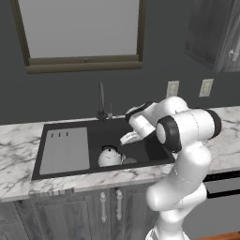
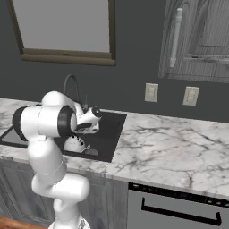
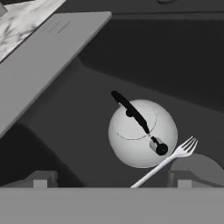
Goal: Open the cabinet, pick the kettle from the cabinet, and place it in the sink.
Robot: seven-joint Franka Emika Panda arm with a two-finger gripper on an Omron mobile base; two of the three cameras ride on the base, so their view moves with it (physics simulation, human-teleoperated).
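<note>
Silvery-white kettle [image 1: 110,157] sits upright on the floor of the black sink [image 1: 140,133], right of the grey drainboard [image 1: 65,150], so placement looks done; arm is folded over the basin's right side. Right base view: kettle [image 2: 75,144] low in the sink [image 2: 112,125] behind the forearm, marble worktop [image 2: 170,147] alongside, cabinet [image 2: 197,40] up on the wall with its bar handle [image 2: 175,38]. Hand view: looking down on the kettle [image 3: 143,132], hand [image 3: 111,180] above it, fingers apart and holding nothing, a fork [image 3: 168,159] lying just beside the kettle.
</note>
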